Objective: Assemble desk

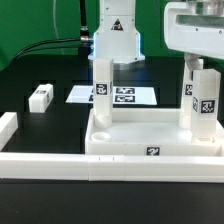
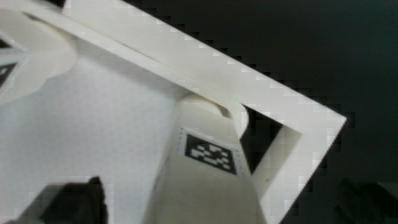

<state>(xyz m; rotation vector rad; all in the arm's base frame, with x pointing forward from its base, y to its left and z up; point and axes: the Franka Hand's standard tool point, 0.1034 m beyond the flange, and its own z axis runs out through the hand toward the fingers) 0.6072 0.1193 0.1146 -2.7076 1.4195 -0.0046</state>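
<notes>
White desk slab (image 1: 125,147): 1 | upright legs (image 1: 101,90) on it: 3 | loose leg (image 1: 40,96): 1 | pincer (image 1: 199,66) grip: cannot tell

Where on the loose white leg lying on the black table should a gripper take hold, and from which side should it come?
Grip the loose leg across its two long side faces, about halfway along, coming straight down from above. It lies flat on the table, apart from every other part, so its top and both long sides are free. The short way across it probably suits a two-finger grip better than end to end.
</notes>
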